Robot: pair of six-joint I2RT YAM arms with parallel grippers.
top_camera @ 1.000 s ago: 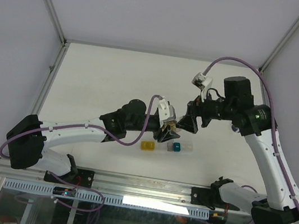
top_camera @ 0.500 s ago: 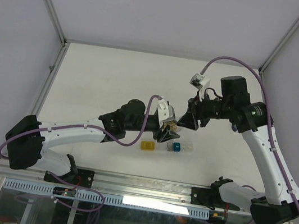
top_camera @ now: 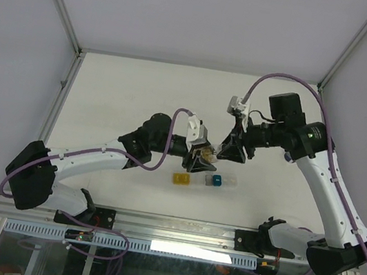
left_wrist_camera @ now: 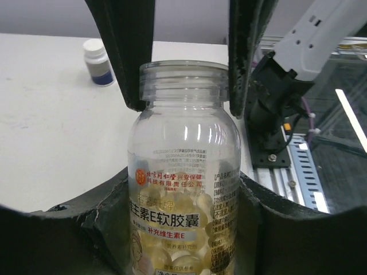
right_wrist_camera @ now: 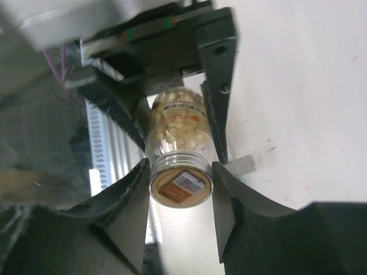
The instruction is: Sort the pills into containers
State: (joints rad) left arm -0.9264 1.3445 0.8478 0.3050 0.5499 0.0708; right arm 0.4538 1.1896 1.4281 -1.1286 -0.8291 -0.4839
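A clear pill bottle (left_wrist_camera: pixel 183 172) holds the pills (right_wrist_camera: pixel 178 129), a mass of yellowish capsules. My left gripper (left_wrist_camera: pixel 183 195) is shut on the bottle's body and holds it above the table. My right gripper (right_wrist_camera: pixel 180 189) faces it, one finger (left_wrist_camera: pixel 129 57) on each side of the threaded neck, both touching it. From above, the two grippers (top_camera: pixel 202 160) (top_camera: pixel 226 151) meet over the containers, a short row of cells: yellow (top_camera: pixel 180 178), grey, teal (top_camera: pixel 217 180) and clear (top_camera: pixel 230 180). A brown disc with a label fills the bottle's mouth (right_wrist_camera: pixel 180 186).
A small white-capped bottle with a blue label (left_wrist_camera: pixel 98 62) stands on the white table in the left wrist view. The aluminium rail (top_camera: pixel 176 230) and the arm bases run along the near edge. Walls close the table on three sides.
The right gripper's jaws have closed in onto the bottle's neck. Both grippers turned slightly but stayed almost in place, the bottle with them.
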